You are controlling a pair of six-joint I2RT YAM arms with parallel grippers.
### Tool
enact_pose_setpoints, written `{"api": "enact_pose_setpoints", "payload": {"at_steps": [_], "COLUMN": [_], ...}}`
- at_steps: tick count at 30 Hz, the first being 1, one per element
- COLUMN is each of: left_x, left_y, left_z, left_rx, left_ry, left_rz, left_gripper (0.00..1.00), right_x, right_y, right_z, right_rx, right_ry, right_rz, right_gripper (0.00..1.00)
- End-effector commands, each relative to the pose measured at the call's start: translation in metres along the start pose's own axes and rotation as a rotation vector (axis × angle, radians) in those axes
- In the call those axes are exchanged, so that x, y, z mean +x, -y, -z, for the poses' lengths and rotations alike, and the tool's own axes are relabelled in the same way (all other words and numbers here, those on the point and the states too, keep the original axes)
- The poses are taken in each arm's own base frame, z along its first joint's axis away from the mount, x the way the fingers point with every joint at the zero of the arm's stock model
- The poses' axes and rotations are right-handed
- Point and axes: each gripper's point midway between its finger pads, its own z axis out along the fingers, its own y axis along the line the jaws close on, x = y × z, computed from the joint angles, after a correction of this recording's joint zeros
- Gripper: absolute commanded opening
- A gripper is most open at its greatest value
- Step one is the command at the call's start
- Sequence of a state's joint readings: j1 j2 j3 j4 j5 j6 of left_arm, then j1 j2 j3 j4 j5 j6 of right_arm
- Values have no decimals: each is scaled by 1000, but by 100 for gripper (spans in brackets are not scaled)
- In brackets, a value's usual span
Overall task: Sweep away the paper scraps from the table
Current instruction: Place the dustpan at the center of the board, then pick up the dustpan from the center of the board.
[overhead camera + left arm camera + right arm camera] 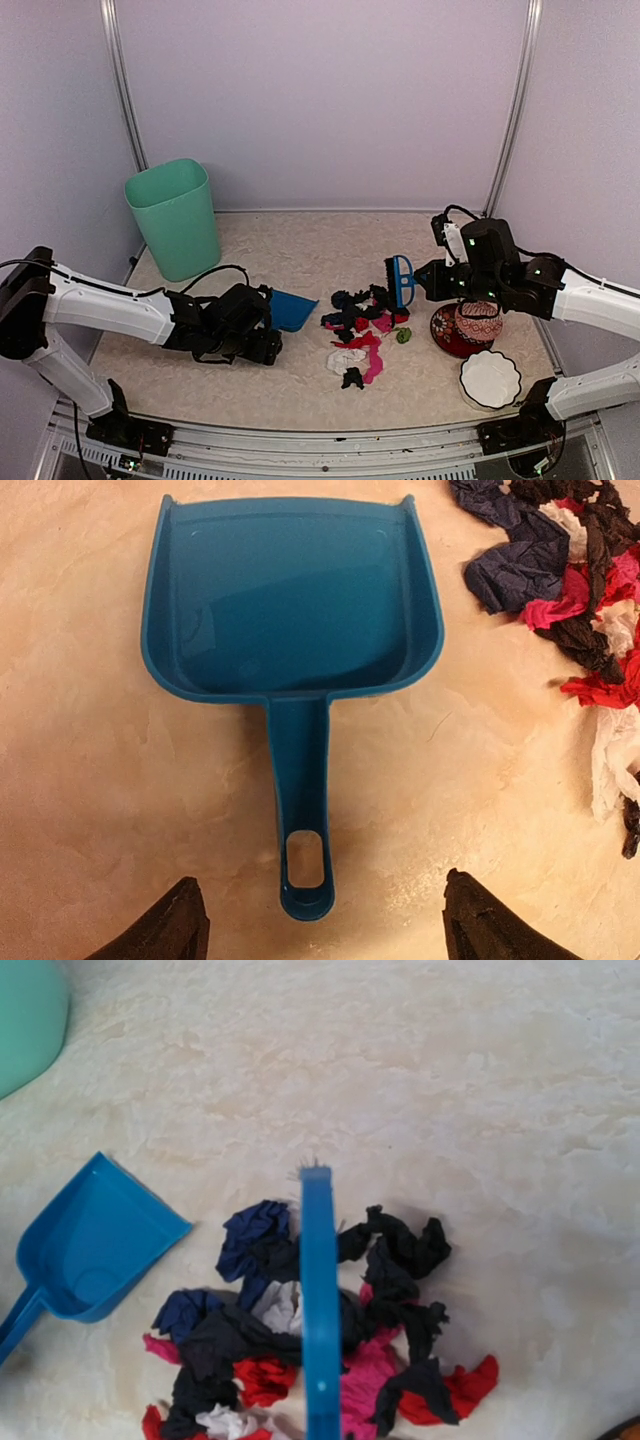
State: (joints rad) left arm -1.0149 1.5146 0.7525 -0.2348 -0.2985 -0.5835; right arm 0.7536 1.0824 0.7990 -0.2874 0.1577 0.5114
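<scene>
Blue dustpan lies before the spread left claw; right claw clamps the brush above paper scraps.

Robot test cell in a laboratory: the table, a beige marbled top, is closed in at its back and both sides by plain pale wall panels joined by metal frame posts, with a metal rail along its near edge. A white-and-black left arm and right arm are based at that near edge and reach over the table. Staged props lie on the table: a green bin at its far left, a blue dustpan, blue brush and paper scraps near its middle.
</scene>
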Motion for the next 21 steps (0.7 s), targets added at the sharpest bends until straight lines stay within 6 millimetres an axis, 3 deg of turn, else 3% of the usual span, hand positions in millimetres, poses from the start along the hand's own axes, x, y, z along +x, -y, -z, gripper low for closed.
{"api": "enact_pose_setpoints", "payload": {"at_steps": [1, 13, 21], "left_x": [-25, -12, -9], "left_y": [15, -7, -9], "left_z": [3, -24, -34], "left_rx": [39, -73, -99], "left_ry": [197, 328, 345], "left_rz": [-3, -47, -58], "left_gripper": [79, 75, 65], "right_x": [-1, 0, 0], "right_y": [4, 5, 6], "right_z": [-1, 3, 4], "right_rx": [5, 9, 20], "right_ry": [4, -3, -14], "right_rz": [6, -6, -8], "right_gripper": [0, 0, 0]}}
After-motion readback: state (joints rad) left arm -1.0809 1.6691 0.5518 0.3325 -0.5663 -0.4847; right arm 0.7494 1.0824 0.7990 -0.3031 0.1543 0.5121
